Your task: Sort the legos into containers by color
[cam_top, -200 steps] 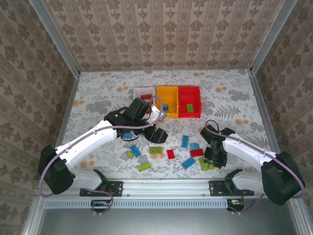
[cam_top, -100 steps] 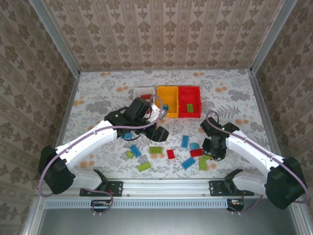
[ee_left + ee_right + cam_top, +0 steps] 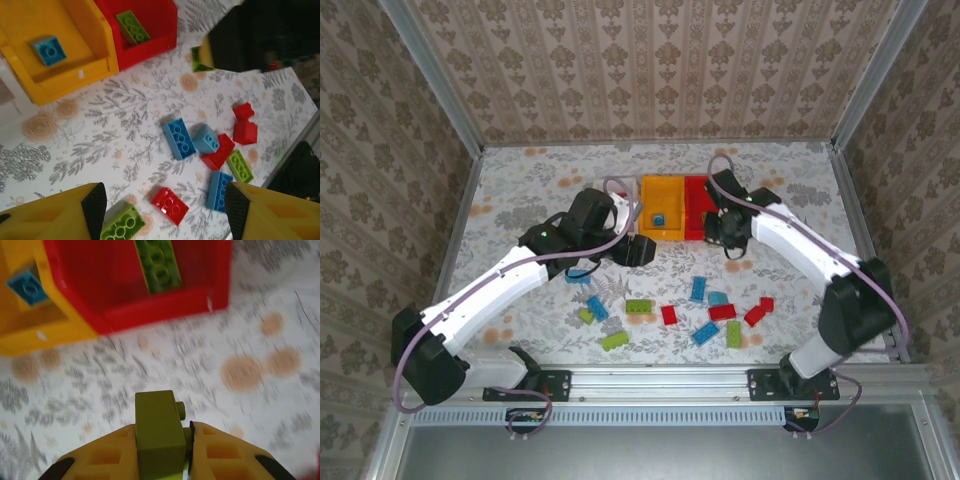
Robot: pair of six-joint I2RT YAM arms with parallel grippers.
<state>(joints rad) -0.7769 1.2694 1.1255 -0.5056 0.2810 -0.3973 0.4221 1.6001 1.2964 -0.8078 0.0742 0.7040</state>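
Observation:
My right gripper (image 3: pixel 163 429) is shut on a lime green lego (image 3: pixel 156 415) and hangs just in front of the red container (image 3: pixel 150 315), which has one green brick (image 3: pixel 157 262) in it. In the top view this gripper (image 3: pixel 728 232) sits at the red container's (image 3: pixel 718 186) near edge. The yellow container (image 3: pixel 670 232) holds a blue brick (image 3: pixel 658 218). My left gripper (image 3: pixel 165 205) is open above the table, over a red brick (image 3: pixel 170 204) and a green brick (image 3: pixel 122 227). Several red, blue and green legos (image 3: pixel 699 289) lie loose near the front.
The white container (image 3: pixel 623 192) is partly hidden behind my left arm (image 3: pixel 520 265). A blue brick (image 3: pixel 578 275) lies under that arm. The loose bricks spread between the arms, from a green one (image 3: pixel 615 340) to a red one (image 3: pixel 756 313).
My right arm has swung from the front-right pile back to the red container, carrying the green lego. My left gripper has drifted slightly back and stayed open.

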